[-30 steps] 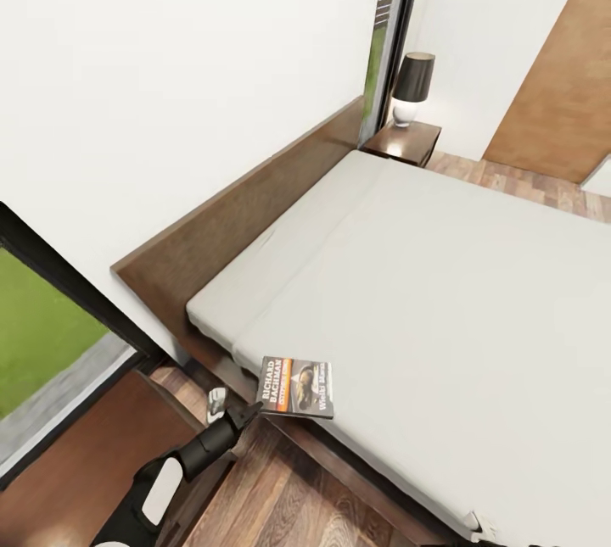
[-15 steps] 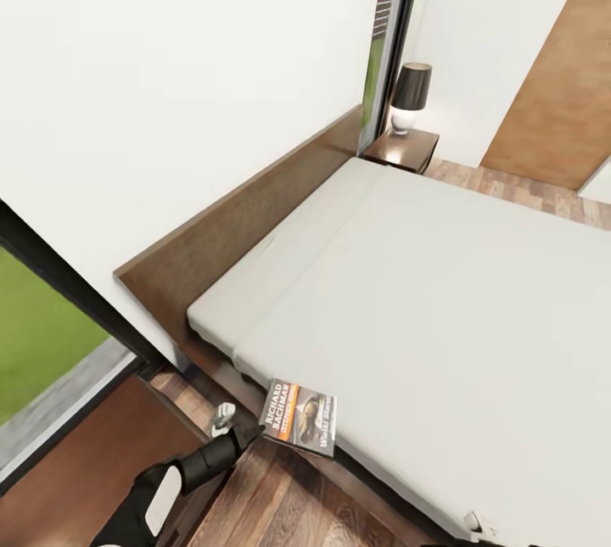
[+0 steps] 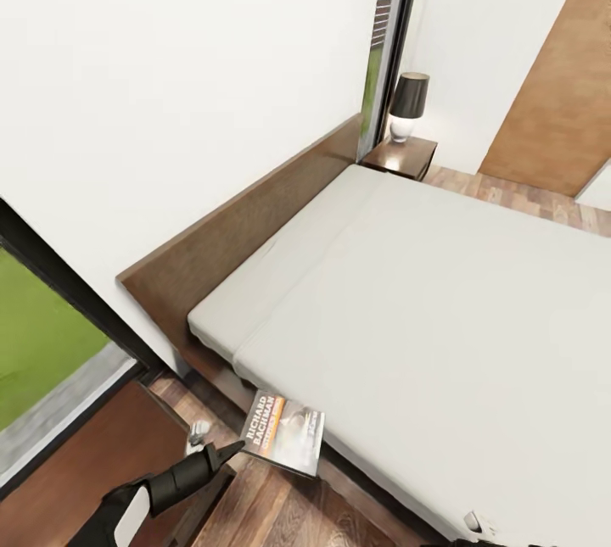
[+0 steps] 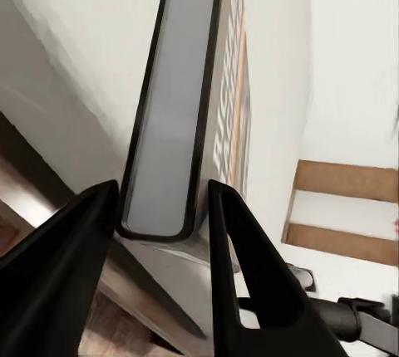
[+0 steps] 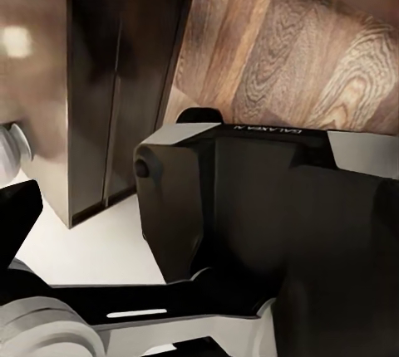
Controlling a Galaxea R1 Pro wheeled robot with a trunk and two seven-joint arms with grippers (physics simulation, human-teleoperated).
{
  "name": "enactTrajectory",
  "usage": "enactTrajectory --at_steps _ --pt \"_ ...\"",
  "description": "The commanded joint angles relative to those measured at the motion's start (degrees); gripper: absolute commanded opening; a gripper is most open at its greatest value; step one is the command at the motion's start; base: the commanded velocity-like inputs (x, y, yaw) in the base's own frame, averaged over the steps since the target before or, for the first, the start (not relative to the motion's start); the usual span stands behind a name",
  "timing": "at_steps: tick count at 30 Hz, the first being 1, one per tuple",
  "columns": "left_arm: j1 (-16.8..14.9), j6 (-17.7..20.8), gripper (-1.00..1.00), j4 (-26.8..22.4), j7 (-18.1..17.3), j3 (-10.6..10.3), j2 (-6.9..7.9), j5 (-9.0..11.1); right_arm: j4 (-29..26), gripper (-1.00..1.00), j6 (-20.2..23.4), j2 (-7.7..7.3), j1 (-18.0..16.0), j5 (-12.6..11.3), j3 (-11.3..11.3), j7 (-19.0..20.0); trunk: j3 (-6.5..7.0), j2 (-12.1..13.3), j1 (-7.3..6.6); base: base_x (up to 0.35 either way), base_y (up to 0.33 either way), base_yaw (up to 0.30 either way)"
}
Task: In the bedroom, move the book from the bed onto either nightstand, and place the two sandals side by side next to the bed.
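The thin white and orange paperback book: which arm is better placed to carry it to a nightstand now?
The left. Its gripper already has both fingers closed on the thin white and orange paperback book, which hangs past the edge of the pale grey mattress, over the floor beside the bed.

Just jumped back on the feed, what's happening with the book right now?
The left hand is shut on the book, one finger on each side of its edge. The book is tilted and sticks out past the near corner of the bed, over the wood floor. A nightstand with a lamp stands at the far end of the headboard.
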Motion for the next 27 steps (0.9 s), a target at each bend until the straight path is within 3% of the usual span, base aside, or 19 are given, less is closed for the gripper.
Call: enactTrajectory --at_steps 1,7,9,14,17,27 --pt "0.0 0.0 -1.0 0.4 -0.7 0.1 0.08 0.1 0.1 1.0 0.4 -0.02 -0.1 0.4 -0.5 0.2 0.04 0.0 0.01 0.0 0.0 0.0" --pt "0.0 -1.9 -1.0 1.9 -2.9 -0.2 0.17 0.1 0.1 1.0 0.4 -0.02 -0.1 0.4 -0.5 0.2 0.6 0.0 0.01 0.0 0.0 0.0" --pt "0.0 -1.9 -1.0 1.9 -3.1 -2.0 0.17 0.1 0.1 1.0 0.4 -0.02 -0.1 0.4 -0.5 0.1 0.78 0.0 0.01 0.0 0.0 0.0" --pt "0.0 -2.0 -1.0 1.9 -7.2 -9.0 0.18 0.2 0.1 1.0 0.4 -0.02 -0.1 0.4 -0.5 0.1 1.24 0.0 0.01 0.0 0.0 0.0" --pt "0.0 -2.0 -1.0 2.0 -8.5 -10.8 0.12 0.2 0.1 1.0 0.4 -0.02 -0.1 0.4 -0.5 0.2 1.51 0.0 0.01 0.0 0.0 0.0" --pt "0.0 -2.1 -1.0 2.1 -9.0 -11.4 0.11 0.2 0.1 1.0 0.4 -0.02 -0.1 0.4 -0.5 0.2 1.62 0.0 0.01 0.0 0.0 0.0"
